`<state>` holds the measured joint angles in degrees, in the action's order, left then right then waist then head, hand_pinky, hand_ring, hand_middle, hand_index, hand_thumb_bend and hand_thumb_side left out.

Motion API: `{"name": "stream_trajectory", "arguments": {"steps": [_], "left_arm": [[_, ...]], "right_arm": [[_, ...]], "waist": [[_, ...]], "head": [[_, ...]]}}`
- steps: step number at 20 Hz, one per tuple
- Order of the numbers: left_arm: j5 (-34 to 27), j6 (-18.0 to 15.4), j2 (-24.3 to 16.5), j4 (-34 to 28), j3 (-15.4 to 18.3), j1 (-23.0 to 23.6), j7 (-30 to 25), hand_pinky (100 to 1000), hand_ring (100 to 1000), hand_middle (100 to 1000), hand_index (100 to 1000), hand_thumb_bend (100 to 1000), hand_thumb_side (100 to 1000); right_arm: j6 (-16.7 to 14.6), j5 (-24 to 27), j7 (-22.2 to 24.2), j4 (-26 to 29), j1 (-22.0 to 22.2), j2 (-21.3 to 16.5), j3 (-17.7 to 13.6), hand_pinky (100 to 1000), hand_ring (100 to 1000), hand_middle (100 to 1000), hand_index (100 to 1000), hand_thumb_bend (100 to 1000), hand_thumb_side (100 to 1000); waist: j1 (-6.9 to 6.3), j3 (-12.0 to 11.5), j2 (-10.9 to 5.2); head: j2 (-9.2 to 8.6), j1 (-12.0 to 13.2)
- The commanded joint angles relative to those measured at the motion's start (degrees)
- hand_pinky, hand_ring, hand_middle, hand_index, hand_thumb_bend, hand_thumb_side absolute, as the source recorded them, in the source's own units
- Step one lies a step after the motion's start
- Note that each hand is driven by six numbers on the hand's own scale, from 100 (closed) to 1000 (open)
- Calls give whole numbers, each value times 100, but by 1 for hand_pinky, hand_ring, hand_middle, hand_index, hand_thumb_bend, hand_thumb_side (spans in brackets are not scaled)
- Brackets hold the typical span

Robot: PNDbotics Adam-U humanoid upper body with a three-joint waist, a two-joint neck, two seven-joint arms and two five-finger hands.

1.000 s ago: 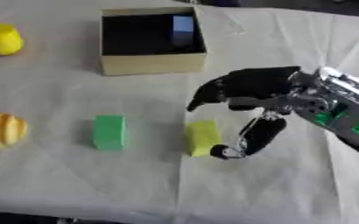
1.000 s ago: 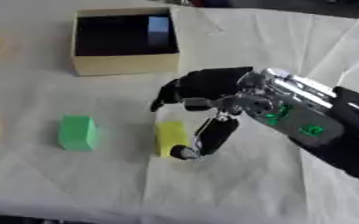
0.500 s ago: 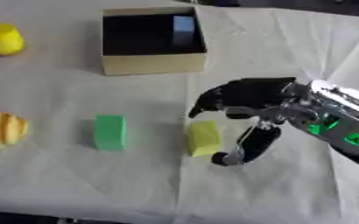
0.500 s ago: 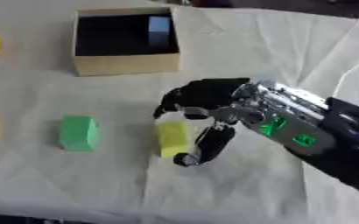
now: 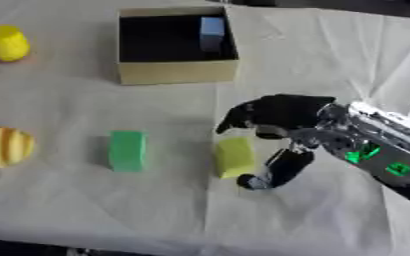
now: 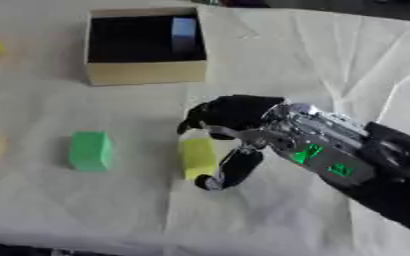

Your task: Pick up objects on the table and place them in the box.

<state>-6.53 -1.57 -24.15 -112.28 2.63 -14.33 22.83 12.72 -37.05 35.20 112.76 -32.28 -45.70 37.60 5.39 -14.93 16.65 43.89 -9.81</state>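
The right hand (image 5: 278, 120) hovers over the yellow-green block (image 5: 234, 157), fingers (image 5: 243, 114) spread at twelve o'clock, thumb (image 5: 274, 171) at four, clasping nothing.

The right hand (image 5: 278, 117) arches over the yellow-green block (image 5: 234, 157), its fingers (image 5: 274, 172) over the block's far side. Left of the fingers past that block stands the green block (image 5: 126, 150), with bare desk (image 5: 86, 215) between. Beyond the fingers, the box (image 5: 177, 73) sits open-topped, a blue block (image 5: 212, 32) against its right wall; cloth between lies unblocked. The striped ball (image 5: 5, 146) and yellow cylinder (image 5: 8, 43) stay far left.
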Motion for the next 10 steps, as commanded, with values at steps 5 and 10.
{"name": "stream_trajectory", "arguments": {"steps": [5, 10], "left_arm": [[-16, -1, -36, -64, 12, -94, -32, 686, 776, 722, 836, 332, 625], [-28, 2, -16, -56, 7, -93, -35, 686, 776, 722, 836, 329, 629]], "right_arm": [[-59, -327, -201, -419, -15, 70, 0, 827, 885, 846, 913, 411, 437], [-110, -480, -389, -824, 17, 180, 5, 822, 878, 838, 907, 434, 398]], "waist": [[-30, -34, 31], [-41, -52, 64]], "head": [[22, -58], [22, -69]]}}
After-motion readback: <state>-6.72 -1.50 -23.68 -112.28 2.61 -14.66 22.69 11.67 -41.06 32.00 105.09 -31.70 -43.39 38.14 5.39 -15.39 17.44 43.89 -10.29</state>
